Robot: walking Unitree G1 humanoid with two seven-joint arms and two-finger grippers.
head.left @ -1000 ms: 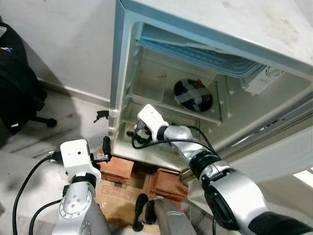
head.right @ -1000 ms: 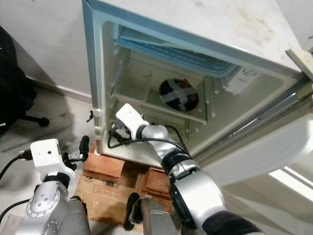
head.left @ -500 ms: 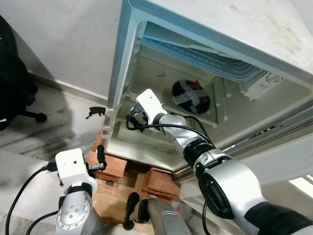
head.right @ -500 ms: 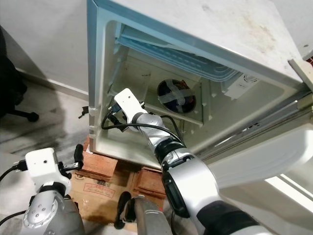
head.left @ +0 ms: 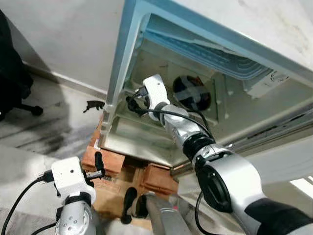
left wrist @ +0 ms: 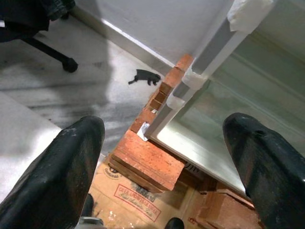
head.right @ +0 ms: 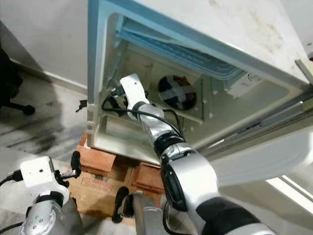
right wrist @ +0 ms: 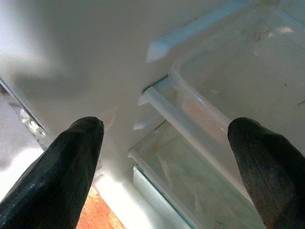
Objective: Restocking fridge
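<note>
A small white fridge [head.left: 121,68] stands open on bricks. My right arm reaches inside, and the right gripper [head.left: 133,101] is close to the left inner wall at shelf height. In the right wrist view its fingers [right wrist: 71,162] are spread wide with nothing between them, facing a clear plastic tray [right wrist: 224,81] and a glass shelf edge [right wrist: 157,176]. A dark round thing crossed with grey tape [head.left: 192,93] sits at the back of the shelf. My left gripper [left wrist: 162,148] hangs low outside, open and empty, in front of the fridge's bottom left corner.
Red bricks [head.left: 105,160] and a flattened cardboard box [head.left: 111,195] lie under the fridge. The fridge door [head.left: 288,156] swings out on the right. A black office chair [head.left: 13,81] stands at the left, and a small black scrap [head.left: 95,104] lies on the floor.
My right gripper has risen a little along the left inner wall. The head camera has shifted, and the left arm sits lower in view.
</note>
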